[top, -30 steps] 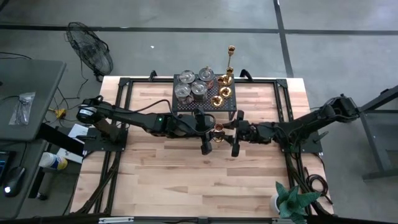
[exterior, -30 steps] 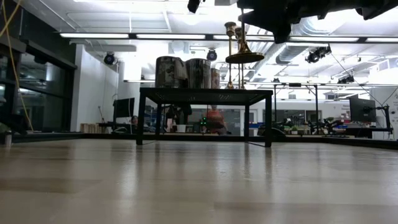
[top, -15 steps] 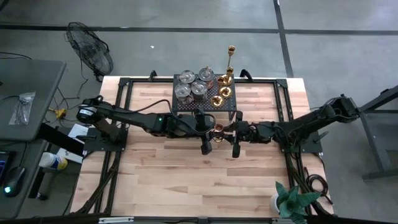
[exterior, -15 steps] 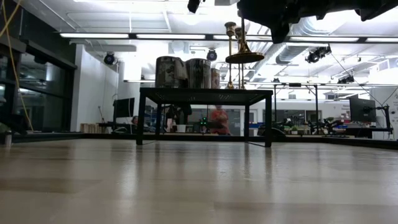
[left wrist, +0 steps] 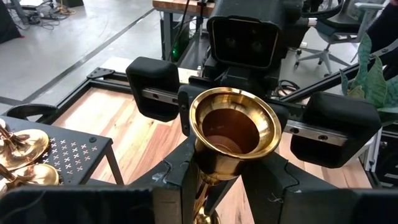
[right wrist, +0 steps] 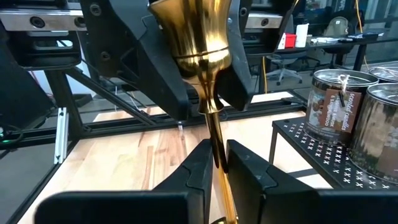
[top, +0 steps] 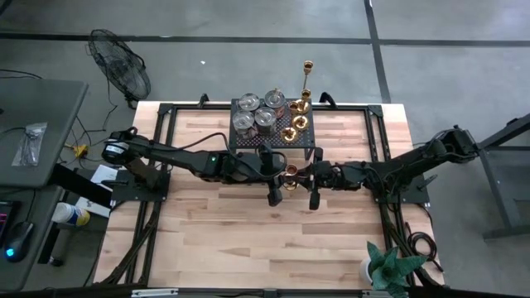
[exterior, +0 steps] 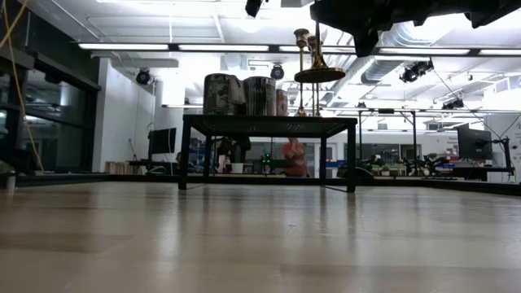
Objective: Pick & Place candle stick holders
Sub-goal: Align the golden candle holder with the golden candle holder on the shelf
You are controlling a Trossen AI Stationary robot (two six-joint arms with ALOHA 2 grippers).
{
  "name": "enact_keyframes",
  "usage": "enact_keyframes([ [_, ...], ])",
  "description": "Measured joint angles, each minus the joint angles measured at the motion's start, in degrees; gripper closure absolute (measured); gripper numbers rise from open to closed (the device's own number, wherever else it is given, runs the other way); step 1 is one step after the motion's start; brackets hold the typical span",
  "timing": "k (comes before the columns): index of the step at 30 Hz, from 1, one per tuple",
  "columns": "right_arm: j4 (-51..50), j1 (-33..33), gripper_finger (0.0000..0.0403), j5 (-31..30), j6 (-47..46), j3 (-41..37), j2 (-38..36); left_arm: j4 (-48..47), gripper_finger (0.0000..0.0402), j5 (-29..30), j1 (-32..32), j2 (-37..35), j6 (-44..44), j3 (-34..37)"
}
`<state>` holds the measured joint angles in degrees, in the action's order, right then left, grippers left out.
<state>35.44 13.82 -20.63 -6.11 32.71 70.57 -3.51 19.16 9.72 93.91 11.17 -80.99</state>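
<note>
The right gripper [right wrist: 214, 163] is closed on the thin stem of a brass candlestick [right wrist: 198, 46]. The left gripper [left wrist: 211, 186] clamps the same stem from the opposite side, just under the cup. The candlestick hangs above the table [top: 207, 240], in front of the black stand [top: 305, 139] where the other holders [top: 257, 112] remain.

A robotics lab; concrete floor [top: 248, 21], strip lights [exterior: 130, 46], exposed ducts, monitor benches [exterior: 476, 145] behind the table.
</note>
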Motion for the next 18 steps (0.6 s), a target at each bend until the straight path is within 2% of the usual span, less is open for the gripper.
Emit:
enact_keyframes([
  [14, 0.0, 0.0, 0.0367, 0.0, -0.1, 0.0, 0.0, 0.0, 0.0298, -0.7, 0.0, 0.0, -0.2, 0.0],
  [18, 0.0, 0.0, 0.0367, 0.0, -0.1, 0.0, 0.0, 0.0, 0.0269, -0.7, 0.0, 0.0, -0.3, 0.0],
])
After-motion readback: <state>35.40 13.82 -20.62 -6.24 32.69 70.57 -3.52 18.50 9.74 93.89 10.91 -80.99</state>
